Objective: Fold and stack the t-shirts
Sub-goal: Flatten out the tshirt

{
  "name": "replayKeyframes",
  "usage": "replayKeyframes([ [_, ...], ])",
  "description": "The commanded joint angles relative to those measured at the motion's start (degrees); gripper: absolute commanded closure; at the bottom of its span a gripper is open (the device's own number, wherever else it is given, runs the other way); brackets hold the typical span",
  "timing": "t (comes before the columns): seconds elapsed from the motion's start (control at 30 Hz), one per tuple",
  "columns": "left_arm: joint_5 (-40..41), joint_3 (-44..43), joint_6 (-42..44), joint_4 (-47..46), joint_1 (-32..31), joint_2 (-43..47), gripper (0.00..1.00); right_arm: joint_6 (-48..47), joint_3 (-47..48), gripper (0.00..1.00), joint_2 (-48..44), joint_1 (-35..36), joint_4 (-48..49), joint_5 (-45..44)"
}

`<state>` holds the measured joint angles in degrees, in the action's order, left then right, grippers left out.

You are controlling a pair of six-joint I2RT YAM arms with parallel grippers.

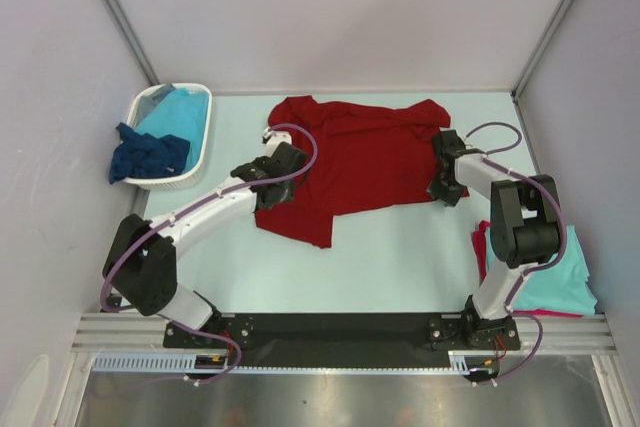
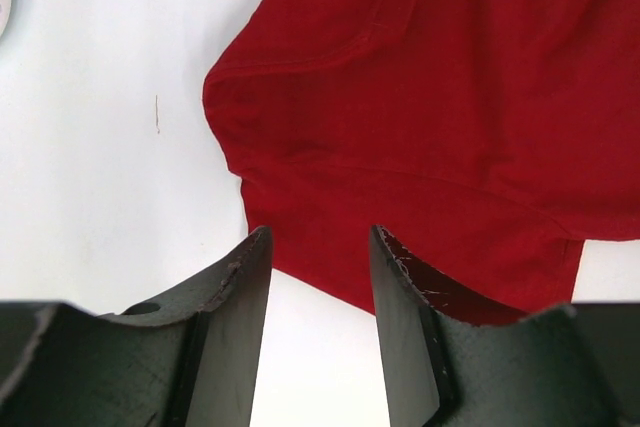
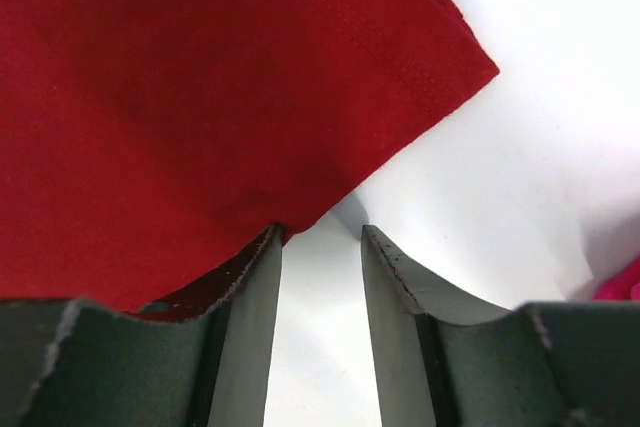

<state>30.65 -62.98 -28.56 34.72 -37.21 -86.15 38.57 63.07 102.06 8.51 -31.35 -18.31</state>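
A dark red t-shirt [image 1: 365,162] lies spread and rumpled across the middle of the table. My left gripper [image 1: 275,185] is raised over its left edge. In the left wrist view the shirt [image 2: 420,97] fills the upper right, and the left gripper [image 2: 320,237] is open, its hem just at the fingertips and bare table between them. My right gripper [image 1: 446,185] is at the shirt's right side. There the cloth [image 3: 180,97] lies over the outside of the left finger [image 3: 250,287], while the right gripper [image 3: 320,232] stands open over bare table.
A white basket [image 1: 207,117] at the back left holds a turquoise shirt [image 1: 180,112] and a dark navy one [image 1: 145,157] hanging over its rim. At the near right a folded turquoise shirt [image 1: 555,277] lies on a red one [image 1: 480,242]. Walls enclose the table.
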Motion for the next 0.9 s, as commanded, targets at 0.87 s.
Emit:
replayKeyframes([
  [0.87, -0.4, -0.2, -1.3, -1.8, 0.1, -0.7, 0.5, -1.2, -0.8, 0.47, -2.8, 0.1, 0.3, -6.0],
])
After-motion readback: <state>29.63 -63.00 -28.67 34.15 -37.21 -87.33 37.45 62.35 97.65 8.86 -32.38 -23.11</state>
